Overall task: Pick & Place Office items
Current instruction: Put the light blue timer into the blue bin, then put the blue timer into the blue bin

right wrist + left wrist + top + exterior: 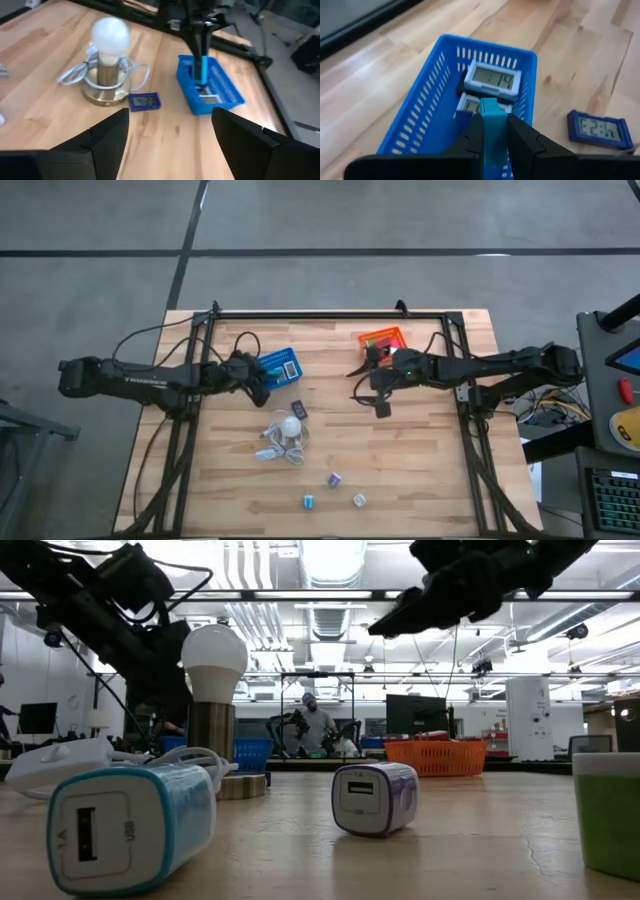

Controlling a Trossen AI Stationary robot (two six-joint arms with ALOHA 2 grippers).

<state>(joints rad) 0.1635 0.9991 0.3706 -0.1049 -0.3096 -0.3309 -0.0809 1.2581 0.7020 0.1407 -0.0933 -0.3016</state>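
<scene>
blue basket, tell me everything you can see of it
The blue basket is a small rectangular tray of what looks like plastic, its walls cut with narrow vertical slots. It sits upright on the wooden table, on the left arm's side. Two digital clocks with grey screens lie inside. The left tool hangs over it, shut on a blue item. A third, dark blue clock lies on the table beside it, apart.
</scene>
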